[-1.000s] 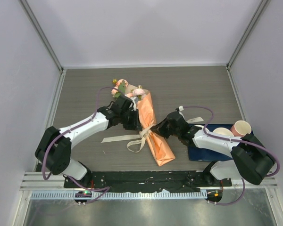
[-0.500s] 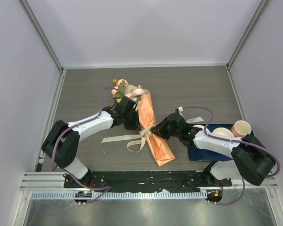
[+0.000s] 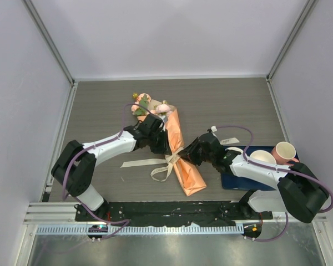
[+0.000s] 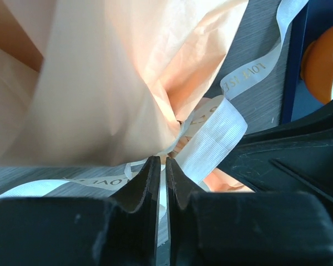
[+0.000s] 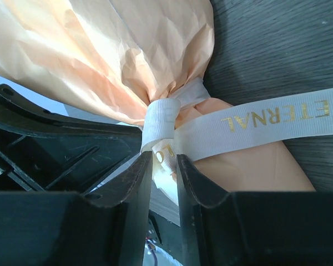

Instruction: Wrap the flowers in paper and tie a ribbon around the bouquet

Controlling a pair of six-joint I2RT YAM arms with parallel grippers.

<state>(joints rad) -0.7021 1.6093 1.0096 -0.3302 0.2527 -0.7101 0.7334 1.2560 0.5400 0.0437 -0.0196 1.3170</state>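
The bouquet (image 3: 180, 152) lies slanted on the table, an orange paper (image 3: 190, 176) cone with the pink flowers (image 3: 142, 105) at its far end. The cream ribbon (image 3: 140, 163) is tied round its waist, with ends trailing left and right. My left gripper (image 3: 167, 148) sits at the knot from the left. In its wrist view the left gripper (image 4: 162, 160) is shut on a strip of ribbon (image 4: 219, 133) under the paper (image 4: 111, 83). My right gripper (image 3: 184, 154) meets the knot from the right. There the right gripper (image 5: 164, 156) stands open, a ribbon (image 5: 266, 119) fold loose between its fingers.
A dark blue mat (image 3: 238, 180) lies under the right arm, with a pink cup (image 3: 284, 149) and a white bowl (image 3: 261, 157) on it. Grey walls close the table on three sides.
My left gripper has come down a little at the knot and stays closed. My right gripper's jaws have parted at the knot. The bouquet has barely shifted.
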